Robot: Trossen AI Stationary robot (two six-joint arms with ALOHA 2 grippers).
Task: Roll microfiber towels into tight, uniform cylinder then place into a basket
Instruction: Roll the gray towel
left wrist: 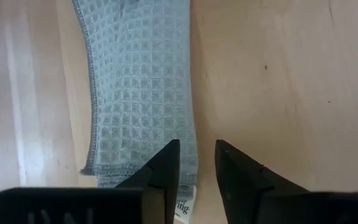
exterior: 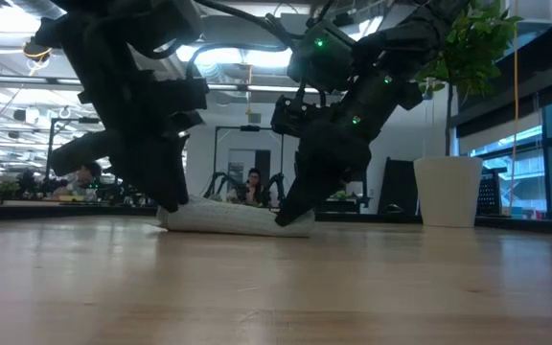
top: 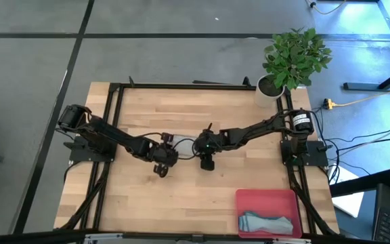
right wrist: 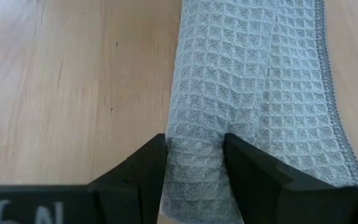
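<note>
**Soft waffle cloth at mid-table, one end pinched, the other not yet taken**

High view: I see both arms meeting at the middle of the table [top: 181,210]; the left gripper [top: 161,167] and the right gripper [top: 207,163] hang near each other, and the towel between them is partly hidden under the arms; the pink basket [top: 266,198] sits at the near right corner, well apart from the work, with one rolled towel [top: 267,223] already lying in it; a potted plant [top: 291,61] stands at the far right corner.

Low view: the teal towel [exterior: 238,218] lies as a low, loosely rolled strip on the wood, a gripper coming down at each end; I judge it light and limp, so it will sag and unroll unless both ends are held.

Left wrist view: my left fingers [left wrist: 166,171] stand slightly apart over the towel's end corner; nothing lies between them; the waffle weave looks grippy, not slippery; a white tag [left wrist: 183,204] peeks out at the edge with a few printed letters, too cut off to read.

Right wrist view: my right fingers [right wrist: 145,168] pinch the folded end of the cloth, the fabric bunching between them; the stitched hem [right wrist: 334,118] runs down one side; I would take hold on the thick rolled edge, not on the thin hem; I find no brand here.
</note>
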